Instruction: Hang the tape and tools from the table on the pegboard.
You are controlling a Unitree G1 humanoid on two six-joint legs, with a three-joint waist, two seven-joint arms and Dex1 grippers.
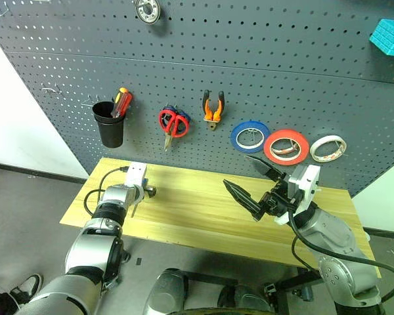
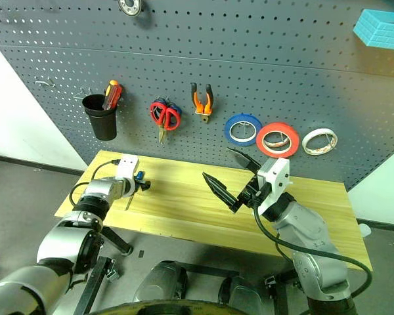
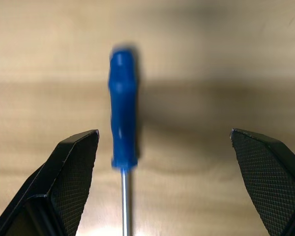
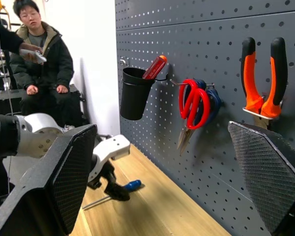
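At the left end of the light wooden table (image 1: 203, 216), the left gripper (image 2: 139, 186) is pointed down at the blue-handled screwdriver (image 3: 123, 118), which lies flat on the tabletop. In the left wrist view the black fingers (image 3: 71, 169) are seen spread wide apart, one on each side of the blue handle, with nothing clamped and no contact visible. The bare metal shaft runs back between the fingers.

On the dark grey pegboard (image 1: 282, 59) above, a black cup (image 1: 109, 123) is hung at the left, with a red-and-yellow-handled screwdriver (image 1: 121, 103) standing in it. Next along, the red-handled scissors (image 1: 173, 123) are hung over blue-handled scissors (image 4: 212, 101) on one hook. The orange-and-black pliers (image 1: 213, 108) are hung handles up beside them. Further right, a blue roll of tape (image 1: 250, 136), the red tape (image 1: 286, 146) and a whitish roll (image 1: 328, 148) are hung in a row, each close to the next.

The right gripper (image 1: 253, 182) is held in the air above the table, in front of the tape rolls, its jaws wide apart and empty.

In the right wrist view, a person in a dark jacket (image 4: 39, 64) is seen seated beyond the table's left end.
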